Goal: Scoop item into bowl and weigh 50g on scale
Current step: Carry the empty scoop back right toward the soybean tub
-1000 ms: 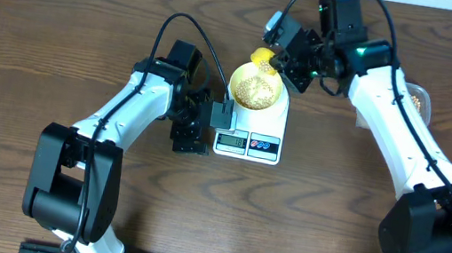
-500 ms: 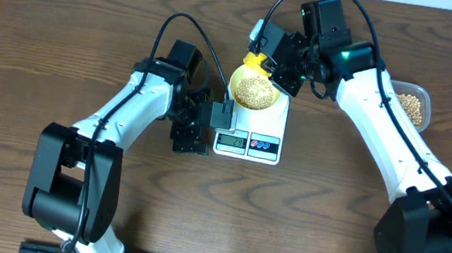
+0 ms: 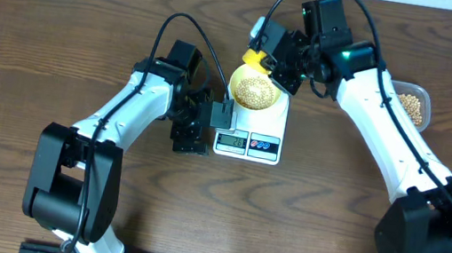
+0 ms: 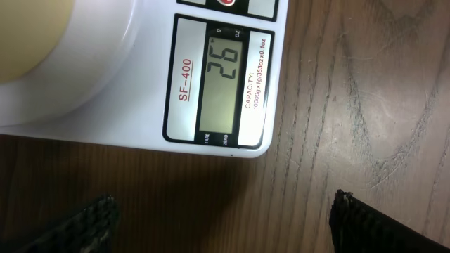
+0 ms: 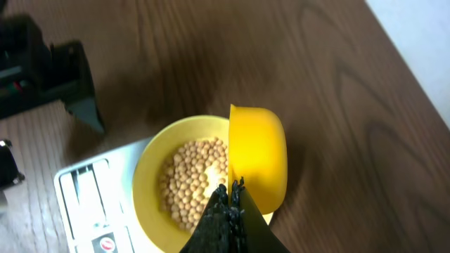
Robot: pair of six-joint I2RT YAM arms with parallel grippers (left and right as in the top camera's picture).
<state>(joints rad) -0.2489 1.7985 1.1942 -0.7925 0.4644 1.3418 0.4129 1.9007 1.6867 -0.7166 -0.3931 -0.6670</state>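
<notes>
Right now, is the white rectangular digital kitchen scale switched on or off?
On. The grey display of the scale shows dark digits, 26.

Tan beans [image 5: 188, 179] lie in the bowl [image 5: 143, 176] atop the white scale [image 4: 105, 98].

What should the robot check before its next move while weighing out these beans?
1. Bowl sits on the scale: ok.
2. Display reads 26, short of 50: not ok.
3. Right tool shut on the yellow scoop: ok.
4. Scoop fully emptied: cannot tell, its inside is hidden.
5. Tub holds beans for more scoops: ok.
6. Left tool open, holding nothing, beside the scale: ok.
</notes>
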